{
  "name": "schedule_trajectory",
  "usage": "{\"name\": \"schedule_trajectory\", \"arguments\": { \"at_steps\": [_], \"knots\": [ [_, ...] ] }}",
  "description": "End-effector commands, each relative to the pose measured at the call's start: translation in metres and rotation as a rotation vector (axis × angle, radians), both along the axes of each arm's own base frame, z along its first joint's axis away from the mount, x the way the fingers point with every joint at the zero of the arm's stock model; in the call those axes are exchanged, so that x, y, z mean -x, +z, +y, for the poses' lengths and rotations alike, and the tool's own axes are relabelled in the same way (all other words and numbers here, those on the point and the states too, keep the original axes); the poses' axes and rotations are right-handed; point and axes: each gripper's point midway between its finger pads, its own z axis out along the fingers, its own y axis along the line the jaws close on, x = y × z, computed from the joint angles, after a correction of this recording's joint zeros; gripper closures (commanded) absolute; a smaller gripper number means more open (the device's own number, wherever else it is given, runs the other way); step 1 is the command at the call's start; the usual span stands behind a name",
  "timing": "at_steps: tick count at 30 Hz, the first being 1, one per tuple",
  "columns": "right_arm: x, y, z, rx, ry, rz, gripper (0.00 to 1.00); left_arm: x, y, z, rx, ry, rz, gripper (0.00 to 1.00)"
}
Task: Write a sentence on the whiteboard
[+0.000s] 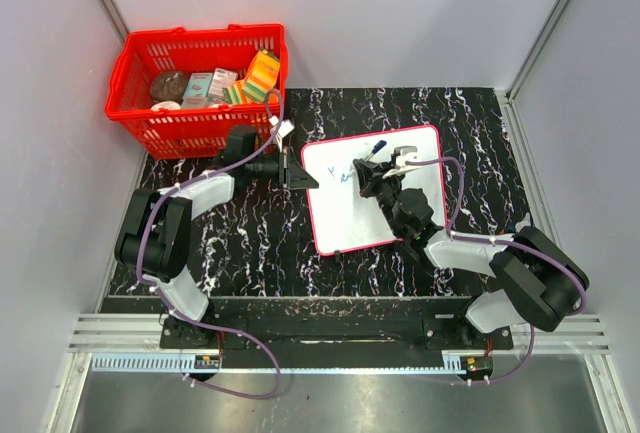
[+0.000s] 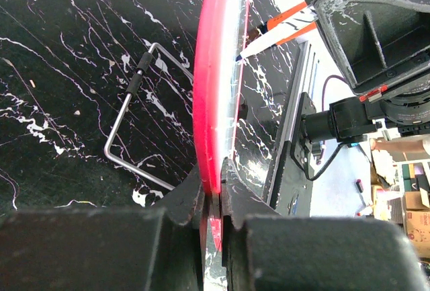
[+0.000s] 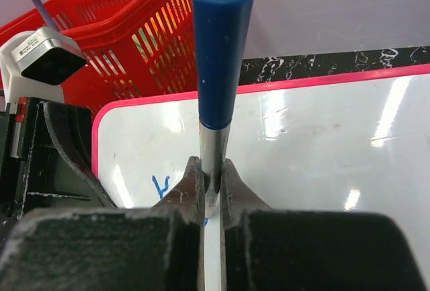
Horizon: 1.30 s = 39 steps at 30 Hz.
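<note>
Beside the basket (image 1: 190,133) on the worktop (image 1: 260,243), the left arm (image 1: 200,193) clenches its jaws on the whiteboard's (image 1: 345,223) edge. The right arm (image 1: 460,251), nearer the writing, grasps the marker (image 3: 222,49) steeply, tip at the sentence's (image 3: 160,187) first blue letter.

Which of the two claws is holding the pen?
The right gripper pinches the blue-capped marker over the whiteboard, while the left gripper clamps the whiteboard's red frame instead.
</note>
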Motion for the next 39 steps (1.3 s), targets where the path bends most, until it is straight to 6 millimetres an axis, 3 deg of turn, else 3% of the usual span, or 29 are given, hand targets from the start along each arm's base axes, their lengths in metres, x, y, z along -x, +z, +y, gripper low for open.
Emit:
{"name": "schedule_trajectory", "arguments": {
  "at_steps": [1, 7, 33, 39],
  "knots": [
    [-0.007, 0.006, -0.009, -0.004, -0.066, -0.021, 1.00, 0.002, -0.027, -0.006, -0.092, -0.020, -0.083, 1.00],
    [-0.008, 0.009, -0.008, -0.014, -0.065, -0.022, 1.00, 0.002, -0.027, -0.006, -0.093, -0.020, -0.083, 1.00],
    [0.010, -0.016, -0.004, -0.024, 0.014, 0.044, 1.00, 0.001, -0.028, -0.006, -0.094, -0.020, -0.083, 1.00],
    [0.009, -0.006, -0.008, -0.037, -0.007, 0.014, 1.00, 0.001, -0.029, -0.006, -0.097, -0.017, -0.079, 1.00]
  ]
}}
